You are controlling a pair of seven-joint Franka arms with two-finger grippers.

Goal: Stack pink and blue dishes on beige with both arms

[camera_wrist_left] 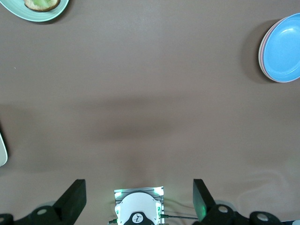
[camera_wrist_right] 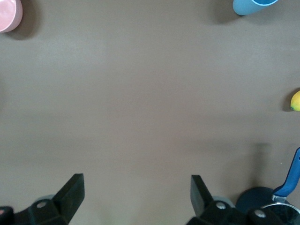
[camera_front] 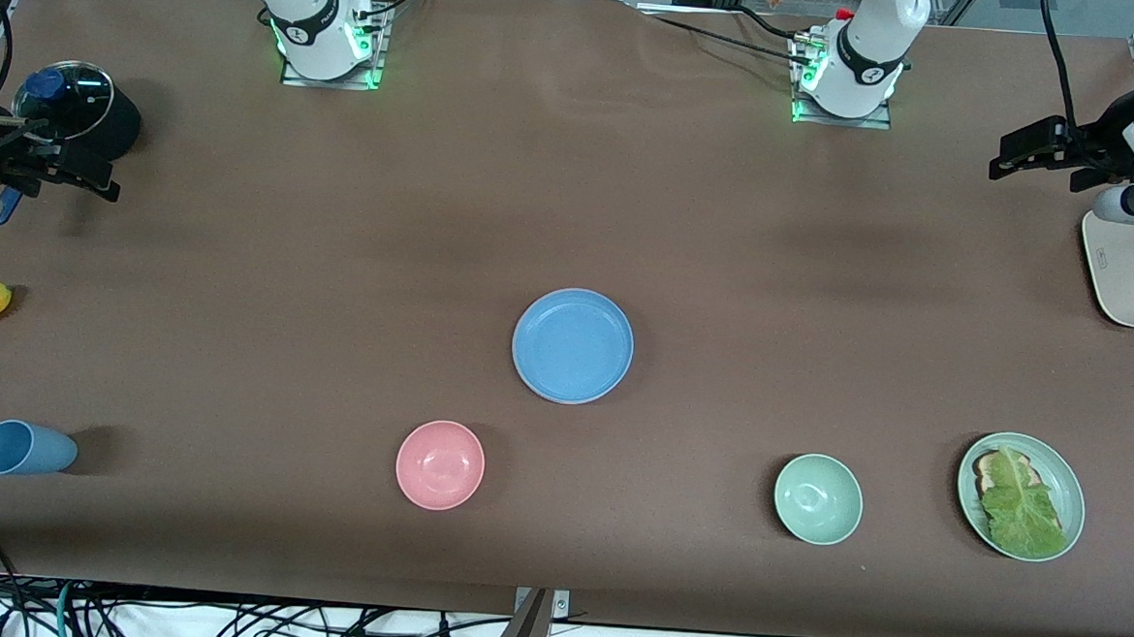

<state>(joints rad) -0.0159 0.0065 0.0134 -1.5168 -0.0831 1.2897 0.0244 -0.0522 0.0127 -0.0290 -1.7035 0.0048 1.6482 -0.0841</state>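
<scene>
pink bowl (camera_front: pixel 440 464) nearest | blue plate (camera_front: pixel 572 345) tops finished stack mid-worktop | left gripper (camera_wrist_left: pixel 139 199), right gripper (camera_wrist_right: pixel 137 197) parked over worktop ends, jaws open, waiting

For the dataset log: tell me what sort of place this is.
Most likely a robot lab test bench: two white jointed arms with green-lit bases bolted to a brown-covered table, loose cables along its edge, and plastic tableware like the round blue plate.

The left hand (camera_front: pixel 1007 157) hangs in the air at the left arm's end of the worktop, its two fingers (camera_wrist_left: pixel 75 199) spread wide with nothing between them. The right hand (camera_front: pixel 99 182) hangs at the right arm's end, fingers (camera_wrist_right: pixel 72 192) equally wide apart and empty. Both arms wait, drawn well apart from each other.
</scene>
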